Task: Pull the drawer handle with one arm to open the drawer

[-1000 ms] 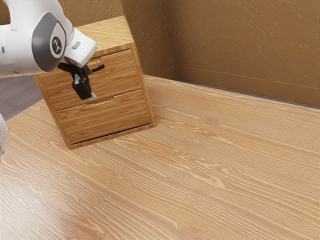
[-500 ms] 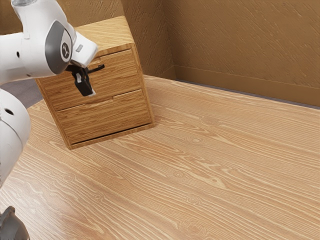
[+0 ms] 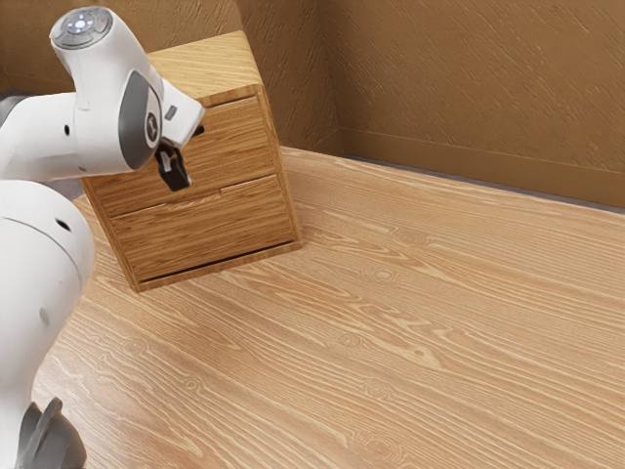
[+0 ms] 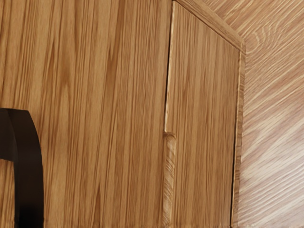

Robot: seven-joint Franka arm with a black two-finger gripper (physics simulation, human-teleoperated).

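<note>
A wooden cabinet (image 3: 210, 210) with two drawers stands at the back of the exterior view's left. Both drawer fronts sit flush with its face. The upper drawer (image 3: 229, 142) carries a black handle (image 3: 198, 128), mostly hidden behind my hand. My black gripper (image 3: 176, 174) hangs right in front of the upper drawer's face, just below the handle and near the seam to the lower drawer (image 3: 215, 225). In the wrist view the curved black handle (image 4: 23, 166) stands close against the upper drawer front (image 4: 95, 95), with the lower drawer front (image 4: 204, 118) beside it.
The cabinet rests on a broad wooden table (image 3: 391, 322) that stretches to the exterior view's right and front. Brown walls (image 3: 469, 78) close the back. My white arm (image 3: 59, 195) takes up the exterior view's left edge.
My hand has drawn closer to the upper drawer front and shifted slightly toward the exterior view's right. More of my arm has swung into the left edge. The cabinet has not moved.
</note>
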